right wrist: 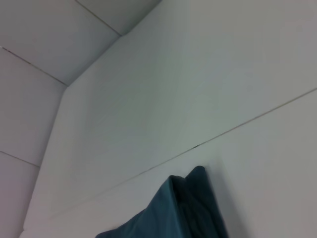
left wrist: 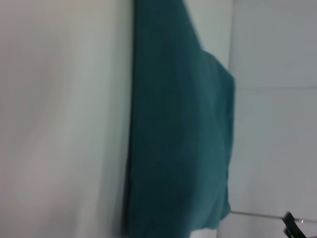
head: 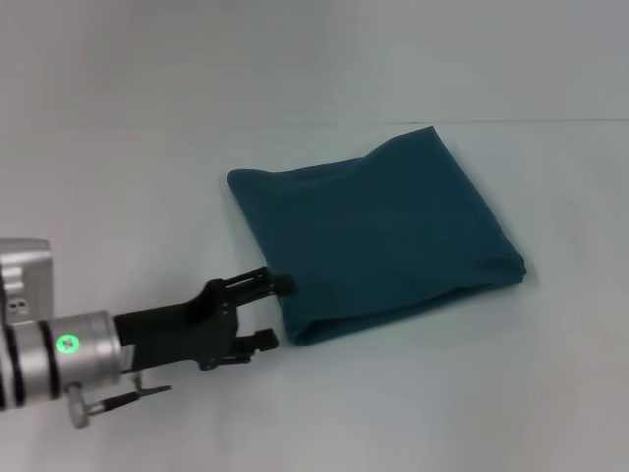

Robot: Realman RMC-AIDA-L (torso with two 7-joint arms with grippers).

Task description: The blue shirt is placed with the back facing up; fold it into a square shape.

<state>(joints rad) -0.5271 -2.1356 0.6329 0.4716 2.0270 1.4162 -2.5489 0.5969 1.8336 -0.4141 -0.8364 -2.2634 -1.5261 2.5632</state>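
White table [head: 118, 177]: folded blue shirt [head: 378, 236], left pincer [head: 273, 313] (agape) beside its edge.

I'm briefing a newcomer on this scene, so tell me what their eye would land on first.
The blue shirt stands out at once: a dark teal block, already folded into a rough square, lying flat on the white table right of centre in the head view. Next comes the left claw, black and open, reaching in from the left beside the shirt's near left corner without gripping it. The right claw is out of sight.
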